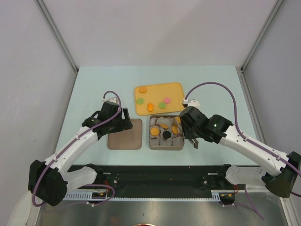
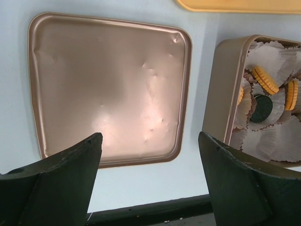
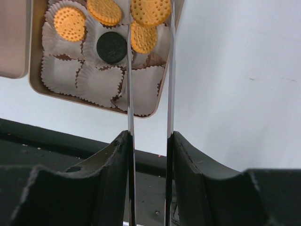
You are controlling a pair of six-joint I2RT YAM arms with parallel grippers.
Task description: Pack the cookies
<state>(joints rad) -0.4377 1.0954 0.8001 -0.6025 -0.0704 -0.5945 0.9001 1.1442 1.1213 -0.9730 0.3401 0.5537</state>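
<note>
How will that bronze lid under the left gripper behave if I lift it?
The lid looks thin, given its dents, so probably light and a bit flexible. Its glossy surface may be slippery. Lying flat on the table, it would likely slide when pushed.

The lid [image 2: 108,89] is thin bronze-coloured metal with a satin gloss, dented and creased. The tin [image 2: 221,89] has the same metallic sheen. Its paper cups [image 2: 275,136] are white, matt and pleated. The orange cookies [image 3: 69,22] look dry and dimpled, and the black cookie [image 3: 112,47] is matt. The tweezers [image 3: 129,84] are polished metal. The left claw [image 2: 149,136] has fingers [image 2: 61,179] of dark, grainy matt plastic. The desk [image 3: 235,70] is smooth and pale.
</note>
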